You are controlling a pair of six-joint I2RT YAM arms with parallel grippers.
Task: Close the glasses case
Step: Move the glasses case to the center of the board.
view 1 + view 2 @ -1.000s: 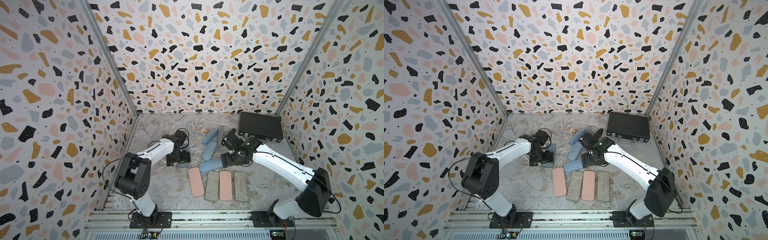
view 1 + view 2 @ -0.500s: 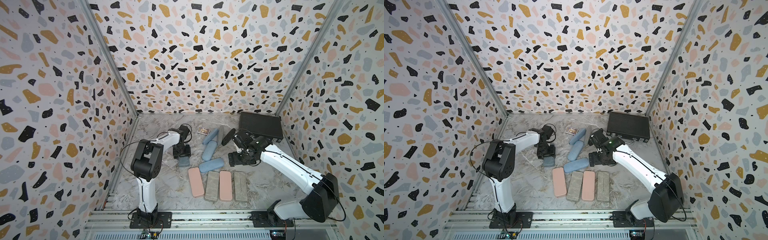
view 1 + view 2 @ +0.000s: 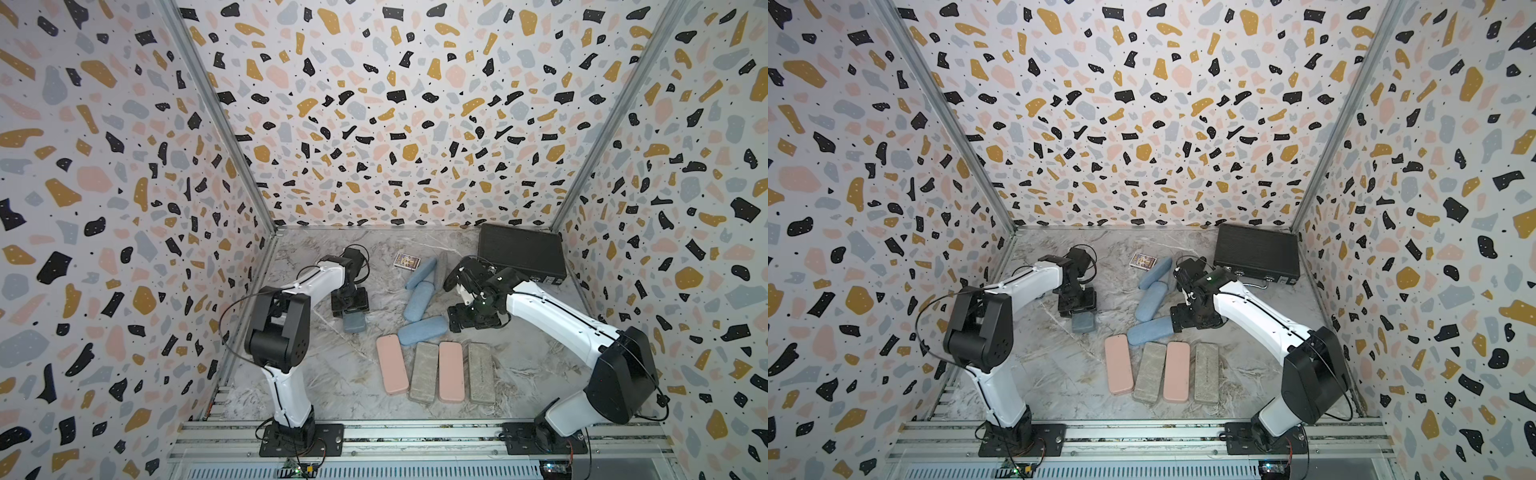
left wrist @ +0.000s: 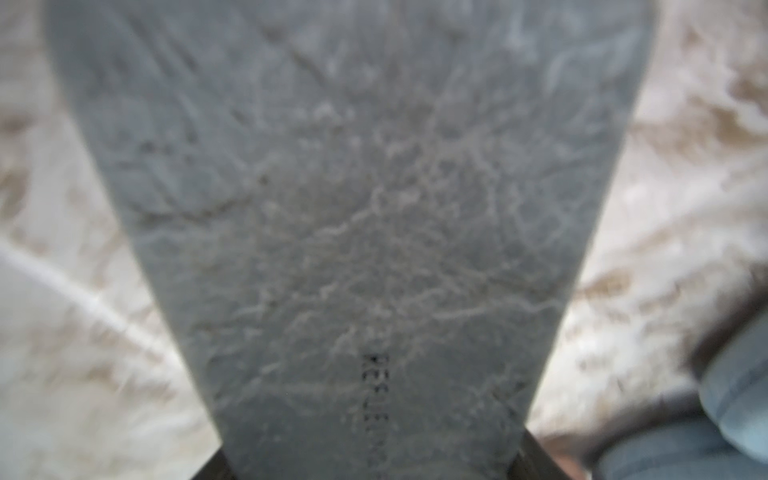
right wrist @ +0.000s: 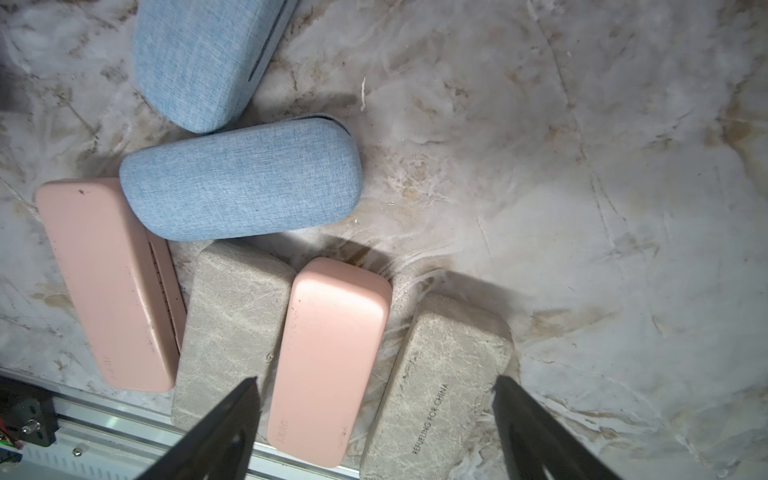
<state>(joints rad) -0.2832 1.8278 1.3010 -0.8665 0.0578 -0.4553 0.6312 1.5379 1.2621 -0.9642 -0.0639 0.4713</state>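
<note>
Since one second ago: left arm's elbow has lifted, and the right gripper [image 3: 473,322] has backed off the end of the light blue fabric case [image 3: 423,330]. The dark grey marbled hard glasses case [image 3: 354,323] lies on the pale marbled worktop [image 3: 332,374], left of centre, well apart from the other cases. The left gripper [image 3: 352,311] sits over its far end. In the left wrist view the case fills the gap, jaws closed against both its sides; view blurred, lid seam not visible. Right jaws wide apart, nothing between them, just beside the blue case. A row of four flat pink and grey cases [image 3: 451,372] lies nearer the rail. A black ribbed box [image 3: 521,257] sits in the back right corner
</note>
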